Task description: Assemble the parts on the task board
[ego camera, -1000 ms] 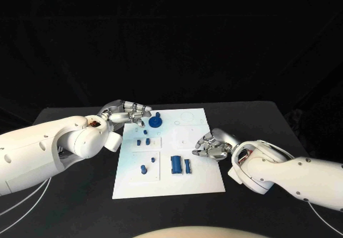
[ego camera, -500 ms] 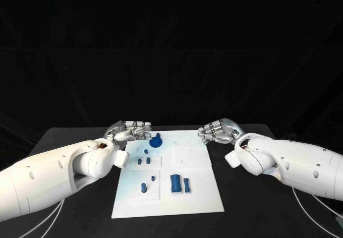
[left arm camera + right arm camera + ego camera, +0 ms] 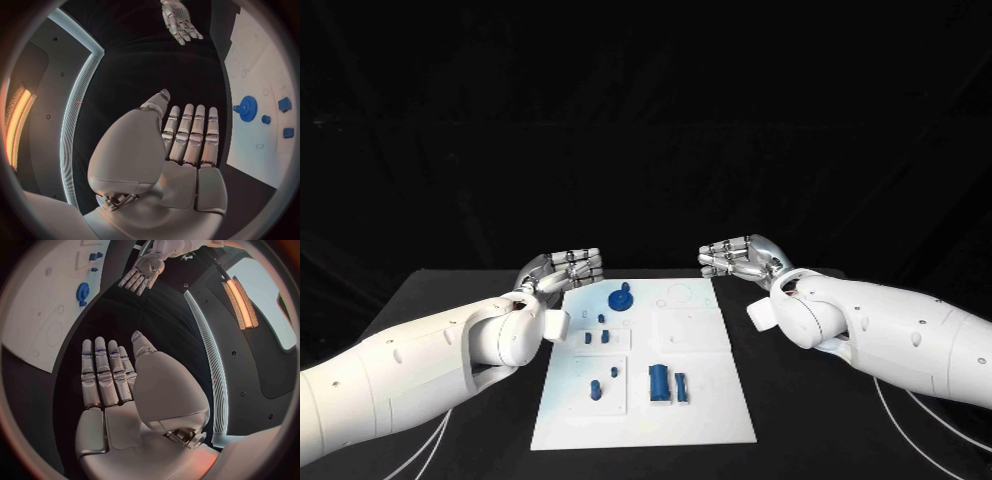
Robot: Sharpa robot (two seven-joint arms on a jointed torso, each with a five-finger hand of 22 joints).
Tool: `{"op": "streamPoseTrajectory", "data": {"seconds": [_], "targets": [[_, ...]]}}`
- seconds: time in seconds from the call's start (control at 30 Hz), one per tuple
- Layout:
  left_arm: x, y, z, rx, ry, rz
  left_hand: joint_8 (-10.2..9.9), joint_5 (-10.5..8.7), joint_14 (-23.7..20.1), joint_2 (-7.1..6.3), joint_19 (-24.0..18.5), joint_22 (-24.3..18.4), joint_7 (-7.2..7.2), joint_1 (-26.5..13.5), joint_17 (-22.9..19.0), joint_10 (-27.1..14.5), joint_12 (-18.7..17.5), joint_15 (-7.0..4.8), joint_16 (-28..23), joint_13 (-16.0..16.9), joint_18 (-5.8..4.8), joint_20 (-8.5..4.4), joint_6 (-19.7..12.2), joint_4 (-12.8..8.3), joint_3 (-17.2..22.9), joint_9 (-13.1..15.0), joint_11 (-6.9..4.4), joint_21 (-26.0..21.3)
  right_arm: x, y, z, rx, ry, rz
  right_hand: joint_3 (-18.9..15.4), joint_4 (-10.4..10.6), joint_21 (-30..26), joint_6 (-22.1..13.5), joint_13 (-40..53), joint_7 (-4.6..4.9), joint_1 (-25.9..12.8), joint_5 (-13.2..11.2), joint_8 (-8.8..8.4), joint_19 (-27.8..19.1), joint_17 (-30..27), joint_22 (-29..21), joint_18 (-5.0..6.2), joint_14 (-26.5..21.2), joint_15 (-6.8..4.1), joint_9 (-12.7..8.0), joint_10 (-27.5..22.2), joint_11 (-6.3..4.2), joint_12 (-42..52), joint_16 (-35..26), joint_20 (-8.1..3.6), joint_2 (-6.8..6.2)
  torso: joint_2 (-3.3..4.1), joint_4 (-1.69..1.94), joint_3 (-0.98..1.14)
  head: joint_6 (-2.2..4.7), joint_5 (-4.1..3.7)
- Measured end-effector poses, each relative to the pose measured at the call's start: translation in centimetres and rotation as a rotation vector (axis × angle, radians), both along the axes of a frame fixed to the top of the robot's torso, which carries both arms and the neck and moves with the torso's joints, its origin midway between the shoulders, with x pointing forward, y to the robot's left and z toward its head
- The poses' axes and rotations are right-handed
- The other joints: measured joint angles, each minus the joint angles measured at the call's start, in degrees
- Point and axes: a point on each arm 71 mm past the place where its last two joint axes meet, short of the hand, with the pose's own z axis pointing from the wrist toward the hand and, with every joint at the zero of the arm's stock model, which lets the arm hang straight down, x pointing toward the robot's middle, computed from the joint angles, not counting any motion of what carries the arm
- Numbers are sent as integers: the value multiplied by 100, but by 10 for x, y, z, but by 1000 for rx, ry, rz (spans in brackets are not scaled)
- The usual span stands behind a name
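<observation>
The white task board (image 3: 707, 415) lies in the middle of the black table. A blue gear (image 3: 622, 298) stands near its far left corner, with small blue pegs (image 3: 597, 337) nearer me. Two longer blue pieces (image 3: 668, 384) lie side by side at the near middle. My left hand (image 3: 564, 268) hovers off the far left corner, fingers straight and holding nothing. My right hand (image 3: 740, 257) hovers off the far right corner, also empty with its fingers extended. The left wrist view shows my left hand (image 3: 184, 145) flat beside the board (image 3: 262, 65) and gear (image 3: 247, 108).
Black table (image 3: 444, 300) surrounds the board on both sides. In the right wrist view my right hand (image 3: 106, 375) is above dark table beside the board (image 3: 37, 305), with the gear (image 3: 82, 291) and my left hand (image 3: 142, 272) beyond.
The camera has tilted, shifting the whole picture. My right hand went from beside the board's middle to beyond its far right corner and uncurled. My left hand drew back from the gear.
</observation>
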Motion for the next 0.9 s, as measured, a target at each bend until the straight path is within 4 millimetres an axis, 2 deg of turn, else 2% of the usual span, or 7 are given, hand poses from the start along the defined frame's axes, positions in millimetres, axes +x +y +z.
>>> {"op": "streamPoseTrajectory", "data": {"seconds": [0.03, 0.23, 0.4, 0.5, 0.67, 0.8, 0.9], "targets": [[0, 0, 0, 0, 0, 0, -51, -21, -176, 34, -130, -19, -17, -283, -42, -192, -49, -27, -52, -39, -86, -55, -180, -29, -47, -42, -29, -33, 0, 0, 0, 0, 0, -1, -26, -26, -44, -180, -38, -33, -275, -18, -43, -154, -57, -86, 0, -187, -17, -27, -197, -25, -45, -44, -41, 9, 0, 0, 1, 1, 1], [-3, -4, 1, 2, 3, -3, -247, -227, -1245, 337, -974, -331, -199, -2013, -239, -1345, -237, -231, -266, -226, -170, -392, -1292, -212, -274, -234, -263, -206, -5, 3, 1, 20, 4, -7, -93, -203, -234, -1313, -227, -270, -1970, -266, -235, -1156, -332, -622, -187, -1460, -175, -196, -1454, -216, -242, -238, -342, 66, -3, 39, 17, 73, -7], [-11, -16, 5, 5, -4, -3, -309, -375, -2006, 480, -1576, -473, -336, -3241, -311, -2175, -294, -377, -342, -294, -256, -631, -2086, -399, -450, -304, -434, -380, -18, 15, 2, 73, 7, -22, -124, -372, -278, -2130, -298, -440, -3189, -440, -282, -1879, -435, -1007, -314, -2380, -430, -410, -2358, -352, -287, -282, -559, 87, -17, 144, 71, 233, -15], [-19, -26, 10, 16, -16, 10, -309, -450, -2364, 522, -1858, -511, -516, -3819, -332, -2564, -295, -454, -345, -311, -349, -748, -2459, -569, -523, -324, -513, -547, -30, 23, 5, 123, 6, -49, -127, -539, -305, -2501, -314, -518, -3746, -521, -315, -2210, -461, -1184, -394, -2799, -551, -559, -2769, -502, -316, -316, -658, 93, -24, 189, 94, 292, -19], [-30, -39, 17, 45, -47, 44, -333, -736, -2915, 560, -2291, -549, -719, -4705, -346, -3164, -325, -745, -370, -326, -453, -922, -3033, -743, -762, -338, -716, -716, -48, 31, 9, 190, 3, -123, -147, -700, -305, -3083, -330, -720, -4620, -712, -315, -2724, -484, -1459, -491, -3456, -668, -708, -3416, -742, -317, -316, -813, 97, -29, 221, 110, 316, -19], [-35, -43, 22, 77, -74, 85, -332, -854, -3254, 573, -2556, -558, -794, -5253, -353, -3530, -325, -861, -370, -332, -618, -1032, -3387, -797, -940, -344, -911, -771, -57, 33, 12, 220, -1, -190, -147, -747, -327, -3443, -336, -920, -5158, -920, -315, -3045, -494, -1629, -708, -3859, -711, -761, -3816, -821, -316, -316, -912, 99, -30, 231, 115, 319, -19], [-37, -43, 24, 97, -91, 111, -332, -902, -3497, 579, -2750, -565, -825, -5646, -356, -3798, -325, -920, -370, -334, -749, -1133, -3639, -830, -1018, -348, -1004, -780, -61, 32, 13, 228, -3, -232, -139, -787, -327, -3705, -338, -1016, -5552, -1023, -315, -3261, -498, -1754, -803, -4154, -730, -784, -4104, -863, -339, -329, -1128, 100, -30, 232, 116, 320, -19]]}}
